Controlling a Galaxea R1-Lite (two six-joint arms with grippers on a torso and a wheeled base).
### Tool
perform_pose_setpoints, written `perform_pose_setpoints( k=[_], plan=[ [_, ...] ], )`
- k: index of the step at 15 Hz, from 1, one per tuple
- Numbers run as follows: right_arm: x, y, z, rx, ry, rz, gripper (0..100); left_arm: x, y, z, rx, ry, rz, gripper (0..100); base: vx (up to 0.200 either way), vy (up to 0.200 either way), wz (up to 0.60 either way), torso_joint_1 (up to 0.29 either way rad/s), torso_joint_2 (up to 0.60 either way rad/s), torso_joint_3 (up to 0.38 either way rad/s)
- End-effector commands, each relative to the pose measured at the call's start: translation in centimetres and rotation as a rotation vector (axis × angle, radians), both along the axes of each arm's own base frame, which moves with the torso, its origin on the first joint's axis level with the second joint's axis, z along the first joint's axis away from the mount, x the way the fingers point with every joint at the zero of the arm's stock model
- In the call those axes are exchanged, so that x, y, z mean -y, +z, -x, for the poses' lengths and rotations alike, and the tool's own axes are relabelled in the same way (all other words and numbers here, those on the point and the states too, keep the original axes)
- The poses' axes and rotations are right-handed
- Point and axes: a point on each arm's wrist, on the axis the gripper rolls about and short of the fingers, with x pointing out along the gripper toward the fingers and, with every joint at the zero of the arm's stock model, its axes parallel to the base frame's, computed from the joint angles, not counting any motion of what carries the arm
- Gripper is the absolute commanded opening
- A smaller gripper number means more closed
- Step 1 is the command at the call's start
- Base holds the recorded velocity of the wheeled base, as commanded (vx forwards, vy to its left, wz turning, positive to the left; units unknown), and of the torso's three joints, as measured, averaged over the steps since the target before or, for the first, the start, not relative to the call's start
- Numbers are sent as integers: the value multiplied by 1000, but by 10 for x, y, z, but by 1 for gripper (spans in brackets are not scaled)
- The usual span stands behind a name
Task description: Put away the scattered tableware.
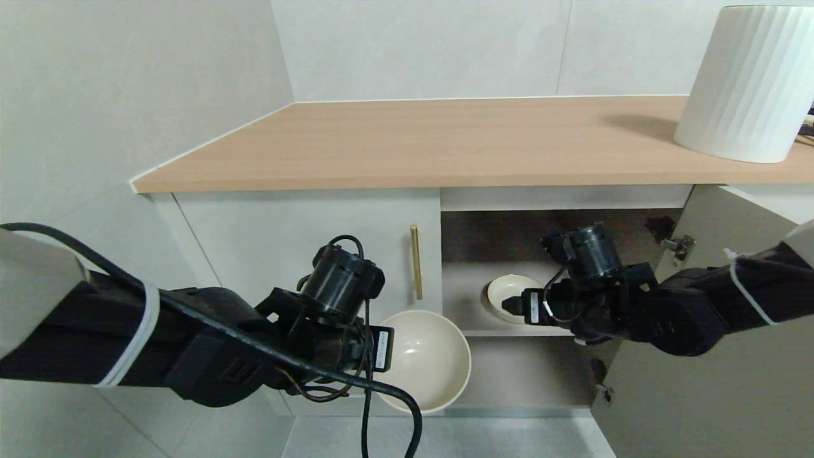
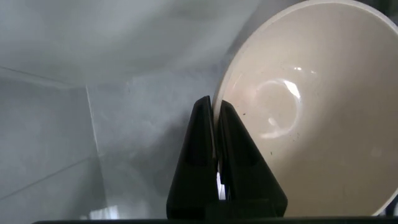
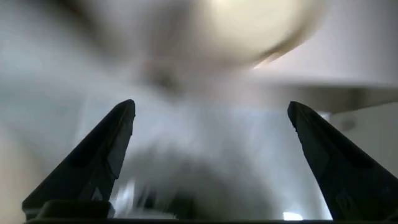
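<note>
The right fingers [image 1: 510, 306] half hide the shelf bowl [image 1: 509, 285] (blurred from the wrist).

Soft, even light fills the head view. The worktop [image 1: 445, 140] is bright, and the white ribbed cylinder [image 1: 744, 83] throws only a faint shadow leftward on the wood. The open cupboard [image 1: 509, 248] is dim, darkest along its back wall. Verticals slant near this view's edges. In the left wrist view, patches of glare sit on the glazed inside of the large bowl [image 2: 311, 118]. In the right wrist view the small bowl [image 3: 255, 25] is smeared and out of focus, and the right gripper [image 3: 211, 104] shows as two dark wedges.
</note>
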Motion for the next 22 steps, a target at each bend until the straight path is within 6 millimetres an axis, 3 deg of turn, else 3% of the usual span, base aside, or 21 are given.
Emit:
perform_pose_setpoints(
  k=[1, 5, 11, 22],
  plan=[
    [-9, 34, 48, 9, 135, -36, 100, 10, -19, -4, -41, -14, -30, 0, 0, 0, 0, 0, 0, 0],
    [-27, 33, 76, -69, 252, -8, 100, 20, -17, -1, -30, -13, 7, 0, 0, 0, 0, 0, 0, 0],
    [-46, -4, 66, -142, 256, 40, 100, 26, -2, 12, 15, -34, 17, 0, 0, 0, 0, 0, 0, 0],
    [-53, -11, 58, -111, 235, -6, 100, 28, -2, 14, 14, -44, 16, 0, 0, 0, 0, 0, 0, 0]
  ],
)
